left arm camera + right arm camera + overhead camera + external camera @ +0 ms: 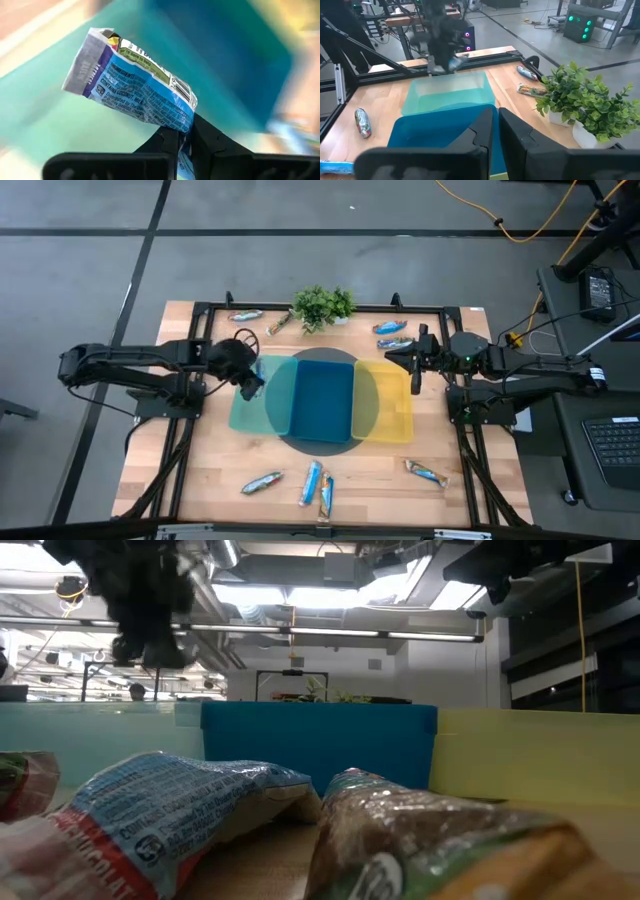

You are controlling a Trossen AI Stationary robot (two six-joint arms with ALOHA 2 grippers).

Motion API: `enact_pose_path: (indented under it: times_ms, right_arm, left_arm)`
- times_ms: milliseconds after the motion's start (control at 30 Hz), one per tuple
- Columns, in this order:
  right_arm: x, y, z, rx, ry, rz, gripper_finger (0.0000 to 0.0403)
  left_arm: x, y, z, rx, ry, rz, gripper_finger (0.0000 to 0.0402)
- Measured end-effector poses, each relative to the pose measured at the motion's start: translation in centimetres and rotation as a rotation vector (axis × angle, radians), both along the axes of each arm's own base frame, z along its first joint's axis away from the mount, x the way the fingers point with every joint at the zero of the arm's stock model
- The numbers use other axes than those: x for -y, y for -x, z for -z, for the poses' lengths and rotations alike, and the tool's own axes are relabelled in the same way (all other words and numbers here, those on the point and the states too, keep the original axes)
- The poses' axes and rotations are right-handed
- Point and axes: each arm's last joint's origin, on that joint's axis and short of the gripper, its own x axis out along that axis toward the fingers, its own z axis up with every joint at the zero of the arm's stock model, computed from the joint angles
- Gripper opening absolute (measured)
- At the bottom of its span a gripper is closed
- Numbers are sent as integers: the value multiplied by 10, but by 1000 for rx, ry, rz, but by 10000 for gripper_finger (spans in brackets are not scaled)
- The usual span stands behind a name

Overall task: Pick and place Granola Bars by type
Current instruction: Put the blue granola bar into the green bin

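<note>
Left claw [183, 142] pinches a blue-wrapped granola bar [132, 85] by one end above the teal bin [250, 395]; its lower end is hidden between the fingers, and "CONTAINS COCONUT, MILK" is legible. Right claw [496, 125], closed and empty, hangs over the yellow bin [395, 405]. Eight more bars [262, 482] lie on the bench [200, 470].

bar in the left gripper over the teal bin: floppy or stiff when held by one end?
Probably fairly stiff: the granola bar sticks out from the left gripper, pinched at one end, without visibly drooping. The crinkly foil wrapper looks slick, so it may twist or slip in so small a pinch. Likely light for its size, and it should drop flat into the teal bin rather than roll.
</note>
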Motion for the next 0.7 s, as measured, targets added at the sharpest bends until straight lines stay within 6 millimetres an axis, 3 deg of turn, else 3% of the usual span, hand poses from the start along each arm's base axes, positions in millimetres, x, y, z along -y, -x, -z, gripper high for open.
enact_pose_path:
  times_ms: [133,700]
  right_arm:
    - [0,0,0,0,1,0,35]
    - [0,0,0,1,-1,1,35]
  left_arm:
    - [-3,-4,14,-129,-14,-79,16]
    - [-6,-39,60,-315,78,2,17]
